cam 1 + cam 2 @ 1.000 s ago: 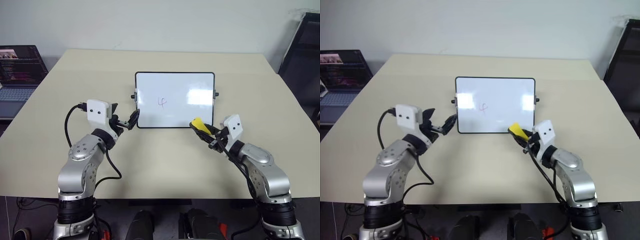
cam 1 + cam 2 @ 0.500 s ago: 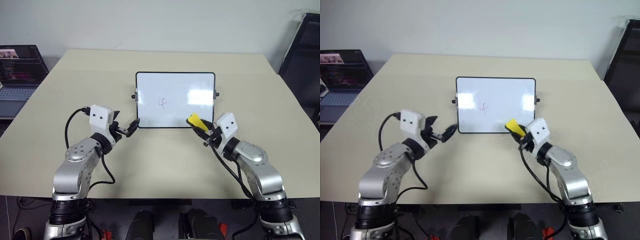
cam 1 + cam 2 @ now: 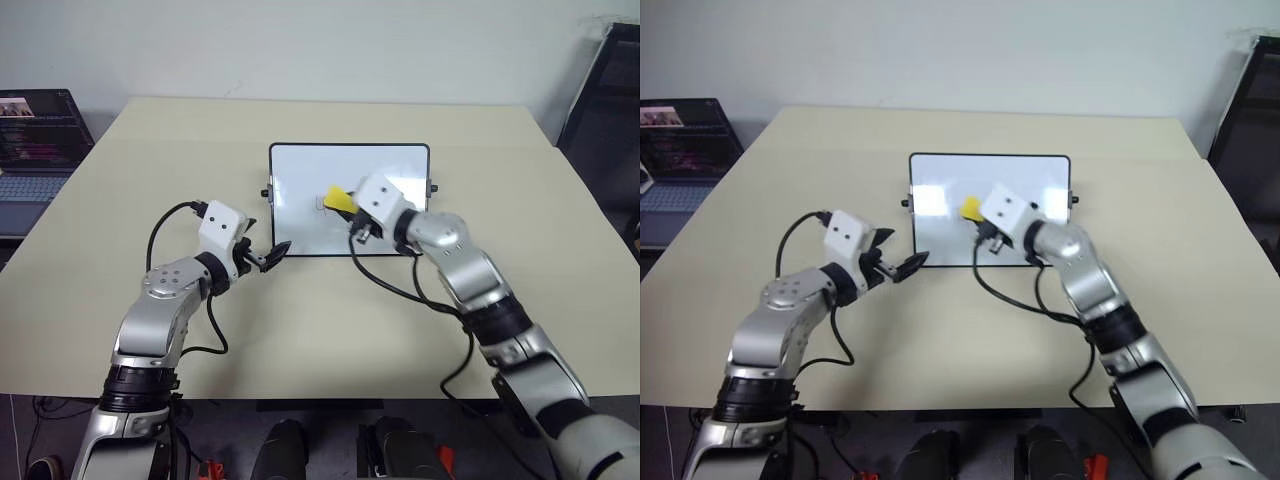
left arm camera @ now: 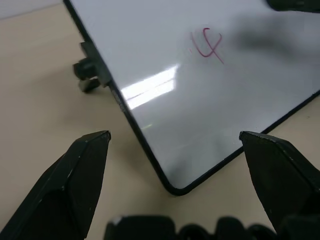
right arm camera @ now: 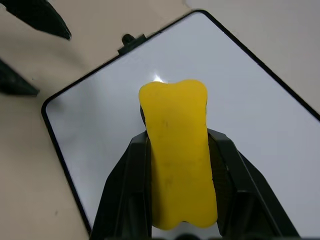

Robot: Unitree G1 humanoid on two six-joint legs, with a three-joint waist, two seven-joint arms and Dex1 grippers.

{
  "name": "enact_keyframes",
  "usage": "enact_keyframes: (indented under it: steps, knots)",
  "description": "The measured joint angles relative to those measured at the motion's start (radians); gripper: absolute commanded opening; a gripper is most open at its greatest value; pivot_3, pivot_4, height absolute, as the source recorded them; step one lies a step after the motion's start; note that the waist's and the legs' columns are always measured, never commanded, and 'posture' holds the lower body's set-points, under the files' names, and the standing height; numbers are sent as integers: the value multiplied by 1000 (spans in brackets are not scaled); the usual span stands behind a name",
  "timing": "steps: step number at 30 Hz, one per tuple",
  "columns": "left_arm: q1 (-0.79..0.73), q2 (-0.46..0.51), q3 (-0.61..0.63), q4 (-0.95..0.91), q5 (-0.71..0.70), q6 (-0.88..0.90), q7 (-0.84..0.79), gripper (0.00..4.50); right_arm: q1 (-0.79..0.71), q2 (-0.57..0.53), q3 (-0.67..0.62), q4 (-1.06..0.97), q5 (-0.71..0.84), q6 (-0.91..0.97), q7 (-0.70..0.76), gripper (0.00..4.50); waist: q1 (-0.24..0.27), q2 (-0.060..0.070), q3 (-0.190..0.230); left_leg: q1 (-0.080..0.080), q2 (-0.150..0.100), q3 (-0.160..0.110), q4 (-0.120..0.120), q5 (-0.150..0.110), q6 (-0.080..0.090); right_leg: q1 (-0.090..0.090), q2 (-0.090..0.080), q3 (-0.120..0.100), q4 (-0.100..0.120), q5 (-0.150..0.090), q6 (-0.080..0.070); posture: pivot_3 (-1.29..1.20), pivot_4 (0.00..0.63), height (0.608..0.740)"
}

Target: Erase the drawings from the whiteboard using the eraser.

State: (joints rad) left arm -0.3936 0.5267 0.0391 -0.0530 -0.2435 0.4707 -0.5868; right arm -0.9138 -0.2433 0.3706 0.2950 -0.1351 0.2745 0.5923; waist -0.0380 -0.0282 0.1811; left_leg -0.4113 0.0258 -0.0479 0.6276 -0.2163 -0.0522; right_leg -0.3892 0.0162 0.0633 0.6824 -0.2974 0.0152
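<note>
The whiteboard (image 3: pixel 300 215) stands tilted at the middle of the table, black-framed, with small side knobs. A thin red scribble of the drawings (image 4: pixel 207 44) shows on its face in the left wrist view. My right gripper (image 3: pixel 350 212) is shut on the yellow eraser (image 3: pixel 338 198), which is held over the middle of the board's face, right by the scribble. In the right wrist view the eraser (image 5: pixel 177 150) sits between the two black fingers (image 5: pixel 131 172). My left gripper (image 3: pixel 272 255) is open, its fingers spread on either side of the board's near left corner (image 4: pixel 175 189).
The beige table (image 3: pixel 320 330) has free room in front of and around the board. An open laptop (image 3: pixel 35 140) sits off the table's far left. A dark frame (image 3: pixel 600 90) stands at the far right. Black cables hang from both wrists.
My right gripper has carried the eraser up and to the left, from the board's near right corner onto its face. The left gripper has edged in toward the near left corner.
</note>
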Motion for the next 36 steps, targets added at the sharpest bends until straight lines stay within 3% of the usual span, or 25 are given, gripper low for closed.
enact_keyframes:
  steps: [11, 21, 30, 36]
  knots:
    - [-8, 2, -1, 45, 24, -62, -16, 4500, -202, 59, 36, 433, -114, -104, -29, 1121, 6, 0, 0, -3, 0, -2, 1, 0, 0, -1, -1, -2, 0, 0, 0, 0, 150, 740]
    - [-4, -11, -9, 17, 24, -57, -13, 4500, -171, 27, 94, 418, -178, -175, 88, 1121, 5, 0, 0, -1, -1, -2, 2, 0, 0, 0, -1, -1, 4, 0, 0, 0, 150, 740]
    - [-7, -28, -27, -3, 24, -23, -9, 4500, -230, 44, 69, 519, -207, -213, -59, 1121, 5, 0, 0, 3, -1, -2, 3, 0, 0, 0, -1, 0, 10, 0, 0, 0, 150, 740]
    - [-9, -42, -35, -32, 24, -1, 6, 4500, -194, 11, 82, 466, -207, -207, 62, 1121, 5, 0, 0, 3, -1, -2, 2, 0, 0, 0, -1, 0, 10, 0, 0, 0, 150, 740]
